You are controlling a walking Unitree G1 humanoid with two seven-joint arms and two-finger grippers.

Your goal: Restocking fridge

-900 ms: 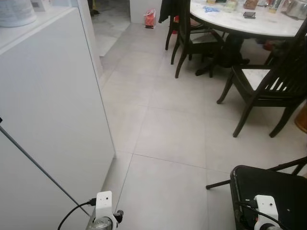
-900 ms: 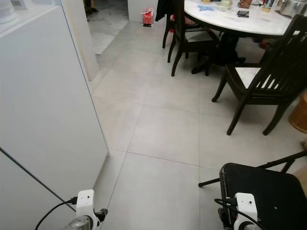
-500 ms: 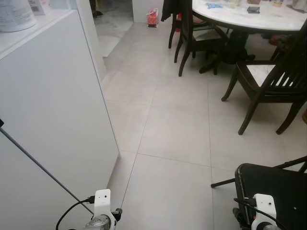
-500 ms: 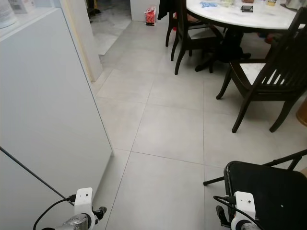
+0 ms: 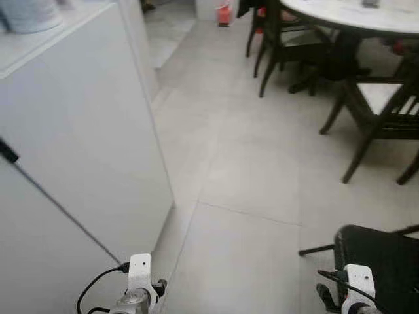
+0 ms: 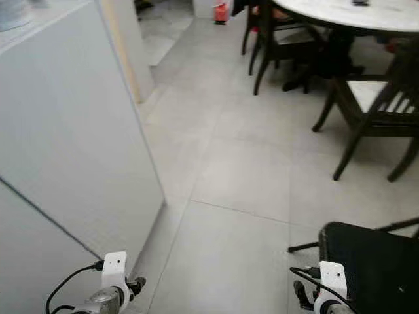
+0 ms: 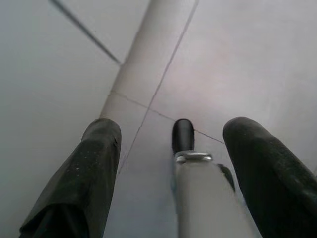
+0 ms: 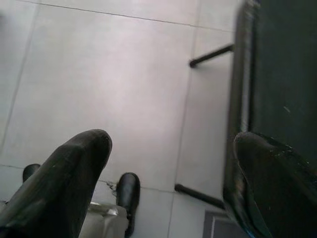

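Head view: tall white cabinet-like panel [image 5: 78, 131] on my left, maybe the fridge, can't tell; grey tiled floor [image 5: 249, 170] ahead, dark wooden chairs [image 5: 380, 111] and round white surface [image 6: 353, 13] beyond, black folding chair [image 5: 386, 255] by my right.

Left wrist: my left hand [image 7: 173, 163] spread, empty, over floor.

Right wrist: my right hand [image 8: 168, 173] spread, empty.

No groceries visible; restocking not begun.

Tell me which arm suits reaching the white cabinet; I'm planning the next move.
Left, probably. The left gripper hangs open beside the white cabinet; the right gripper, also open, hangs by the black chair.
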